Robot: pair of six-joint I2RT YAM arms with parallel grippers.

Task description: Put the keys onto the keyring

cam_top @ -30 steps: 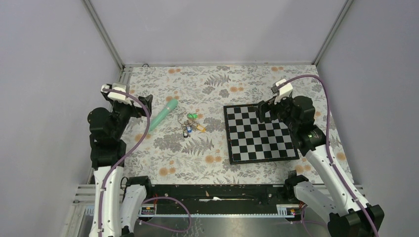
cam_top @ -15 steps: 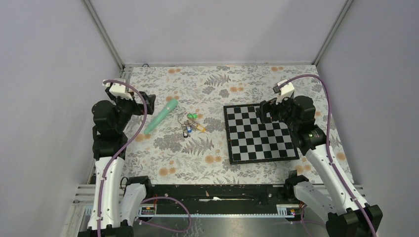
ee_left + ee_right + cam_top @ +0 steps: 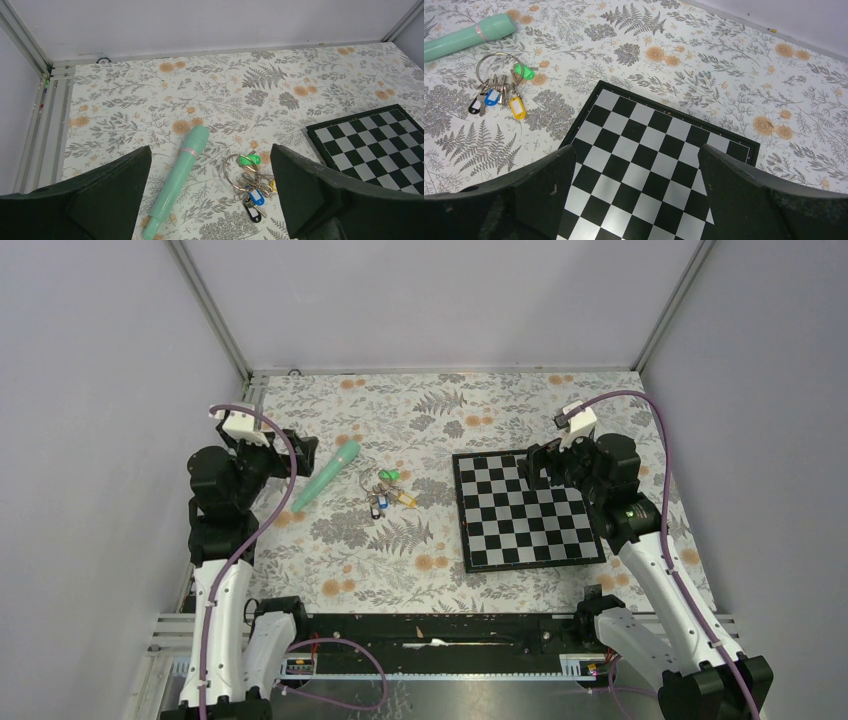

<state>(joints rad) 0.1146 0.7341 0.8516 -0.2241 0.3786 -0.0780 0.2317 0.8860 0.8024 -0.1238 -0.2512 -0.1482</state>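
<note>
Fingers on both arms stand spread wide with nothing between them. Top view: the left gripper [image 3: 296, 451] hangs over the floral table [image 3: 420, 560] just beside the teal stick [image 3: 326, 474]. The right gripper [image 3: 536, 464] hangs over the far edge of the chessboard [image 3: 530, 525]. The keyring [image 3: 385, 490] lies flat on the cloth between stick and board, apart from both grippers. Left wrist view: dark pads frame the shot, wide apart and empty. The silver ring sits low and right of centre, the green key [image 3: 248, 160] lies against it, and the black key [image 3: 254, 215] is lowest in the cluster under a blue tag [image 3: 256, 196]. Right wrist view: the ring is at far left with green at its right edge, and black, blue and a yellow tag [image 3: 517, 107] fan out below. Cannot tell whether green and black are threaded on or only lying against the ring. Judged step: approach, nothing picked up yet. Next move probably needs one arm down to pin the ring and the other to pinch a key by its head. These are small, flat parts, so alignment has to be tight.
</note>
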